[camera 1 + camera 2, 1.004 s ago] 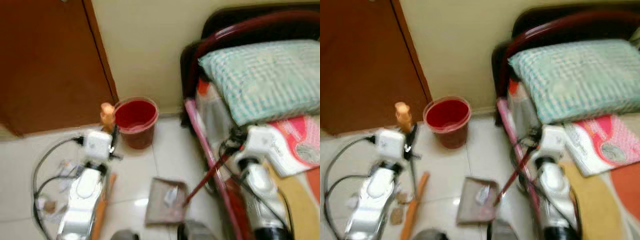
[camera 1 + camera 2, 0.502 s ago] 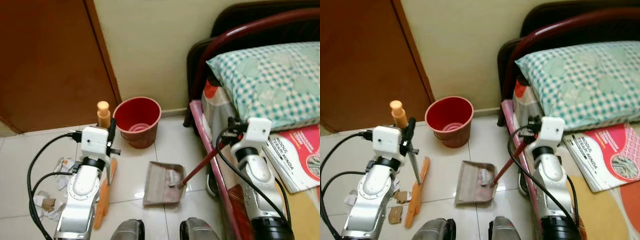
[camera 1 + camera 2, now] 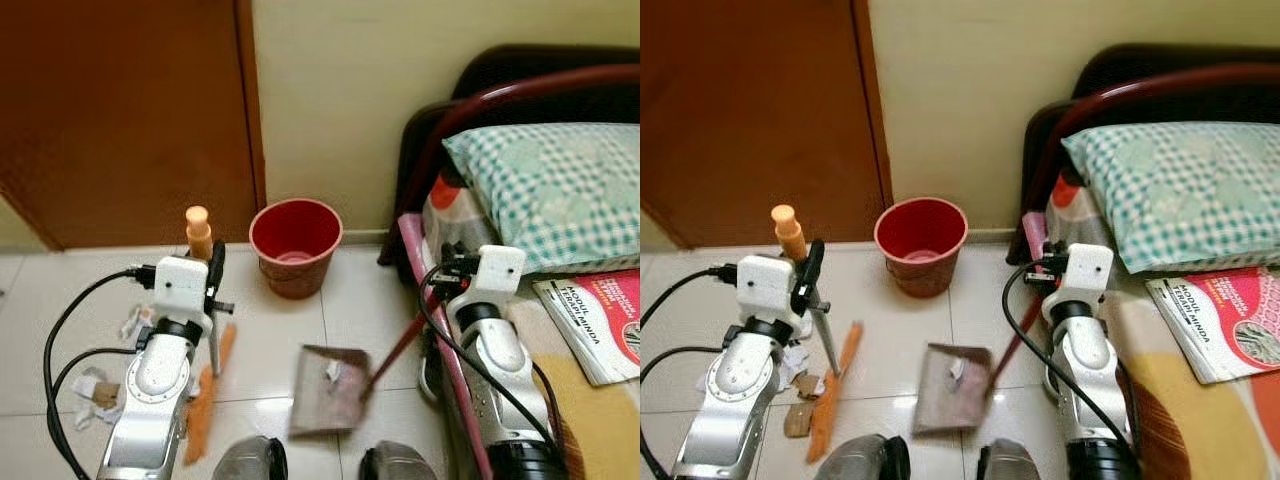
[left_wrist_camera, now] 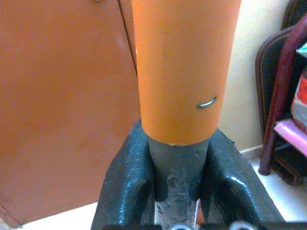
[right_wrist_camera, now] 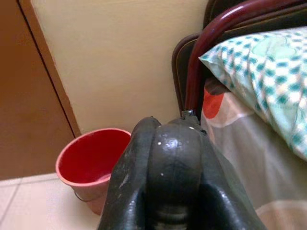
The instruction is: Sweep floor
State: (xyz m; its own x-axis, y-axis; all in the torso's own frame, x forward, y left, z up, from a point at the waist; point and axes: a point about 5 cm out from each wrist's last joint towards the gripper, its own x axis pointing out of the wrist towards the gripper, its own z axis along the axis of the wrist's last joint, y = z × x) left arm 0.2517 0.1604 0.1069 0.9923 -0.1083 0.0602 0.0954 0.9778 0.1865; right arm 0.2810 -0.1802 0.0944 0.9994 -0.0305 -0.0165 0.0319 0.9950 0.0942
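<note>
On the tiled floor beside the bed, the left gripper (image 4: 175, 191) had its jaws clamped on the orange broom (image 3: 825, 395) — bristles down by paper scraps (image 3: 98, 390). The right gripper (image 5: 168, 191) gripped the dustpan (image 3: 325, 390) handle, pan tipped low near the red bucket (image 3: 295, 245) — presumably ready for emptying.

The pale tiled floor (image 3: 350, 290) carries a red bucket (image 3: 295, 245) by the wall, a dustpan (image 3: 328, 390) holding what may be paper scraps, crumpled litter (image 3: 100, 388), and an orange broom head (image 3: 205, 400). On the bed (image 3: 1200, 410) lie a checked pillow (image 3: 1180, 190) and a magazine (image 3: 1230, 320).
</note>
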